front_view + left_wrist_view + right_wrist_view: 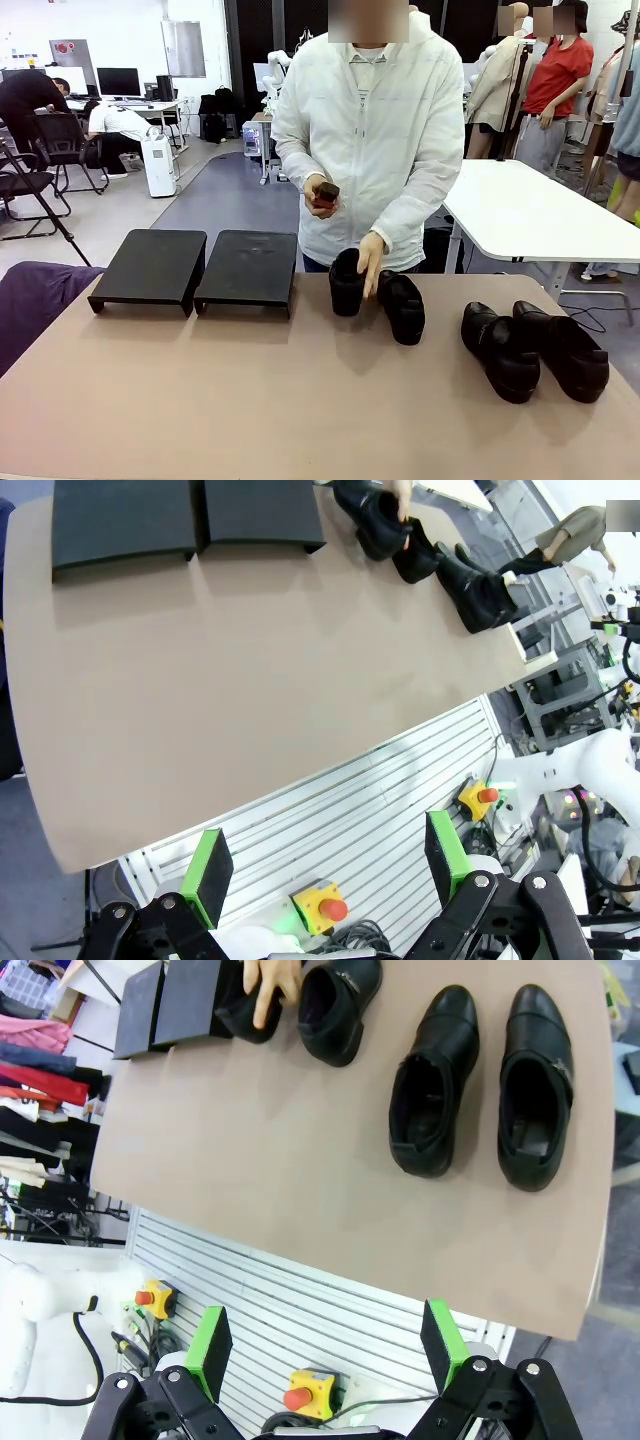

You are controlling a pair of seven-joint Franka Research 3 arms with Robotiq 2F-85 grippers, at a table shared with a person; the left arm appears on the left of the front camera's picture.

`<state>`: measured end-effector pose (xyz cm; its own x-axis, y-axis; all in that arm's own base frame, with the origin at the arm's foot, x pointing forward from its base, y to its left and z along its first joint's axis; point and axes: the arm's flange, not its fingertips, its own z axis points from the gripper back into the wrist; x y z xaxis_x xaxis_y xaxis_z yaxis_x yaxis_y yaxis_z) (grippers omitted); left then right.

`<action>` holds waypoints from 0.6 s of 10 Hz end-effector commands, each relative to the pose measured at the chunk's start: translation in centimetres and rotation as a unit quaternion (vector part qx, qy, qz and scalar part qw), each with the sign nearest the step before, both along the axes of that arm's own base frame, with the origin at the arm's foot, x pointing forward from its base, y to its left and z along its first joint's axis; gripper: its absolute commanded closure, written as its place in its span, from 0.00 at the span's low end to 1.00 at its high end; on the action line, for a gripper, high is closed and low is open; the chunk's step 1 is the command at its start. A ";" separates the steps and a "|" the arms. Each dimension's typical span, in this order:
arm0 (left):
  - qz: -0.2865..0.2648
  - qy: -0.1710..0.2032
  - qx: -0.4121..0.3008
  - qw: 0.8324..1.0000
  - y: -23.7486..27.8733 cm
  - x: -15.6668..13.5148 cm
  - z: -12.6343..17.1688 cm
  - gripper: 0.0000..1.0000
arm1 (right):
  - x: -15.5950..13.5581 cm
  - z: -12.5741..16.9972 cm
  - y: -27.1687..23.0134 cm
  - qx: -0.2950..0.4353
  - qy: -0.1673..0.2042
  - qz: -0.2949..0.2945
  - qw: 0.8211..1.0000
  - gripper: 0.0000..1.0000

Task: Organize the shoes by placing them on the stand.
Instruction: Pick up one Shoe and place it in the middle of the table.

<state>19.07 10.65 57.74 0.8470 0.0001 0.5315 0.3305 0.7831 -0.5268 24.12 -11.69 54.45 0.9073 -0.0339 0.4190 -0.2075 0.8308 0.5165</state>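
Note:
Two black stands [150, 268] [248, 268] sit side by side at the table's far left, their tops bare. A person's hand [372, 262] rests on one black shoe [347, 282] at the far middle, and a second shoe [403, 305] lies right beside it. A pair of shoes [500, 352] [562, 348] lies to the right. My left gripper [327, 865] hangs open off the near edge, far from the stands [122, 520]. My right gripper [326, 1343] is open too, short of the pair [430, 1080] [535, 1085].
The person's other hand holds a small dark object [325, 194] at the chest. A purple cloth [35, 300] lies beyond the table's left edge. A white table [530, 210] stands behind on the right. The tan tabletop [250, 400] is bare in front.

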 end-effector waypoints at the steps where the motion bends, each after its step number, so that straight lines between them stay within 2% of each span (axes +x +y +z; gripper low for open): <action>1: -0.008 -0.006 -0.005 1.000 0.2 -0.1 -0.1 0.00 | 2.8 -0.3 1.8 -0.034 0.010 0.026 0.999 0.00; 2: -0.008 -0.006 -0.005 1.000 0.2 -0.1 -0.1 0.00 | 6.5 -1.2 3.1 -0.114 0.022 -0.025 0.993 0.00; 3: -0.008 -0.006 -0.005 1.000 0.2 -0.1 -0.1 0.00 | 9.2 -2.4 4.7 -0.161 0.035 -0.032 0.986 0.00; 5: -0.008 -0.006 -0.005 1.000 0.2 -0.1 -0.1 0.00 | 12.3 -4.8 7.5 -0.213 0.044 -0.032 0.976 0.00; 6: -0.008 -0.006 -0.005 1.000 0.2 -0.1 -0.1 0.00 | 12.5 -5.6 8.5 -0.206 0.035 -0.008 0.978 0.00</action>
